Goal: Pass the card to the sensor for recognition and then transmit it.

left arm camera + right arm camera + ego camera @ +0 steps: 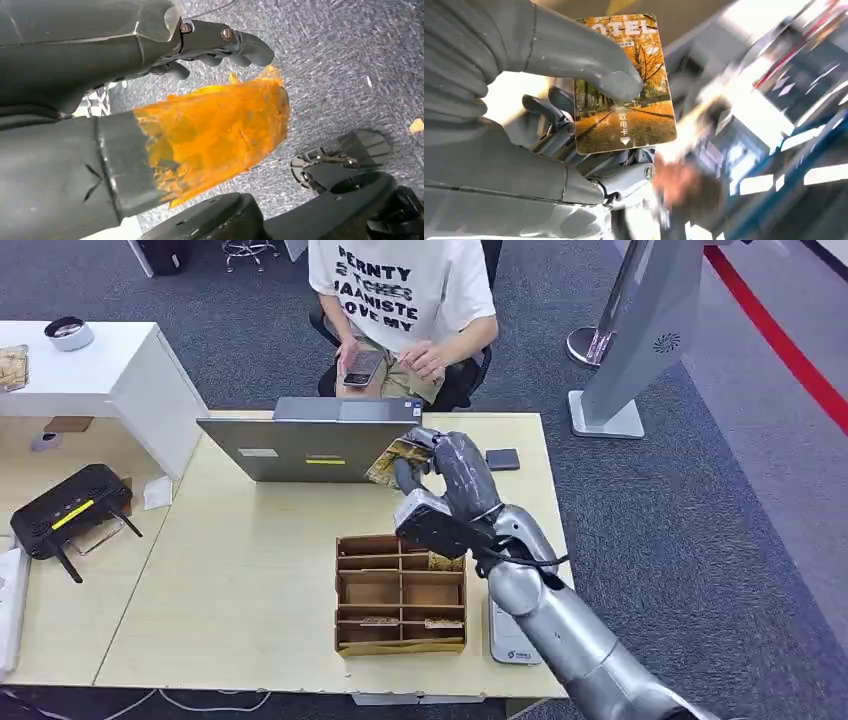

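Right hand [455, 475] raised above the bench [250, 570], thumb and fingers [549, 107] pinching a hotel card [624, 85] printed with autumn trees; card held beside the rear edge of an open laptop [310, 445], beyond a compartmented cardboard box [400, 592]. Small dark sensor pad [502, 459] just right of the hand. Left hand [150, 75] over carpet, orange-wrapped thumb, fingers open, holding nothing. Seated person [400, 300] behind the bench.

On the counter [250, 580], the divided box [400, 595] sits before the laptop [310, 440]; a person [400, 300] sits behind.
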### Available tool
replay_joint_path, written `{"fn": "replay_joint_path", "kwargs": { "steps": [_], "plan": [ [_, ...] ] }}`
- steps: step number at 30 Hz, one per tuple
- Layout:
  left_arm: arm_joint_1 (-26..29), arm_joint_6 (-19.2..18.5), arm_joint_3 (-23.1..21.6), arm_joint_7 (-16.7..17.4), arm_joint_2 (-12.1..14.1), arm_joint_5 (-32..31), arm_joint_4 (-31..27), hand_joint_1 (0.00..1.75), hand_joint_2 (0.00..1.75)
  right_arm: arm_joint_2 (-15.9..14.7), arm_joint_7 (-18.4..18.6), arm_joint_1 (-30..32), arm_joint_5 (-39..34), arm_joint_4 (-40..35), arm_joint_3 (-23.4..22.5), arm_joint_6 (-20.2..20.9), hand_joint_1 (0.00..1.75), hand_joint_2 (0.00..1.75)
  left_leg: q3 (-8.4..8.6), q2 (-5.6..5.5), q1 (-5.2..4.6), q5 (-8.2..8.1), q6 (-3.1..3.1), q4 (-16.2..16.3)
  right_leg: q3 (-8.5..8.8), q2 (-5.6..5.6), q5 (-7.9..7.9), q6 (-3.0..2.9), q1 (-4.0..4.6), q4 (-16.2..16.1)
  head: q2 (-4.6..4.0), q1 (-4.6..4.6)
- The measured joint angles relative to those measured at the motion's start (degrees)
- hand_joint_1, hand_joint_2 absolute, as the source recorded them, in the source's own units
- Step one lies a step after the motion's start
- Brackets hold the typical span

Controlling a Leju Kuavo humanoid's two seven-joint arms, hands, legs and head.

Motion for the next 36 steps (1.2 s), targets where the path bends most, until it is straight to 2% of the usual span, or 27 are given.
{"fn": "replay_joint_path", "kwargs": {
  "steps": [4,8,11,14,22,29,36],
  "plan": [
    [0.41,0.48,0.18,-0.31,0.22,1.18,0.0,0.0,0.0,0.13,3.06,3.14,-24.3,-3.91,-1.21,13.26,1.75,1.75,0.0,0.0,0.0,0.0,0.0,0.0,0.0,0.0,0.0,0.0,0.0,0.0,0.0,0.02],
    [0.77,0.9,0.31,-0.65,0.44,2.03,0.0,0.0,0.0,-0.3,3.72,5.96,-34.13,-5.83,-1.93,16.88,1.75,1.75,0.02,0.01,-0.01,0.0,0.0,0.0,0.01,0.01,0.0,0.0,-0.01,-0.01,0.0,0.0],
    [1.27,1.51,1.05,-1.13,0.57,3.24,0.0,0.0,0.0,-1.18,3.5,9.77,-39.8,-6.42,-3.59,15.56,1.75,1.75,0.0,-0.04,-0.01,0.0,0.01,0.0,0.02,-0.05,0.0,0.01,-0.01,-0.02,0.0,0.04],
    [1.97,2.04,1.73,-1.49,0.74,4.22,0.0,0.0,0.0,-2.49,2.75,13.71,-40.94,-6.46,-6.08,12.9,1.75,1.75,0.0,-0.03,-0.01,-0.04,0.01,0.0,0.02,-0.03,-0.01,0.01,-0.01,-0.04,0.0,0.02],
    [3.43,2.56,3.63,-2.01,1.14,5.93,0.02,0.0,0.0,-6.6,1.92,23.04,-36.24,-8.08,-14.04,7.35,1.75,1.75,-0.02,-0.03,-0.02,-0.05,0.02,0.0,0.0,-0.03,-0.02,0.03,-0.01,-0.06,0.0,0.02],
    [3.72,2.6,4.42,-2.36,1.35,6.03,0.0,0.0,0.0,-7.89,2.34,28.2,-33.01,-10.31,-19.61,6.37,1.75,1.75,-0.02,0.0,-0.01,-0.05,0.01,0.0,0.0,0.0,-0.02,0.03,0.0,-0.05,0.0,0.0],
    [3.7,2.71,4.42,-2.38,1.4,5.97,0.02,0.0,0.0,-8.35,2.58,28.82,-29.91,-10.73,-21.4,6.63,1.75,1.75,-0.01,0.0,-0.01,-0.04,0.01,0.0,0.0,0.0,-0.02,0.03,-0.01,-0.05,0.0,0.02]
  ]
}}
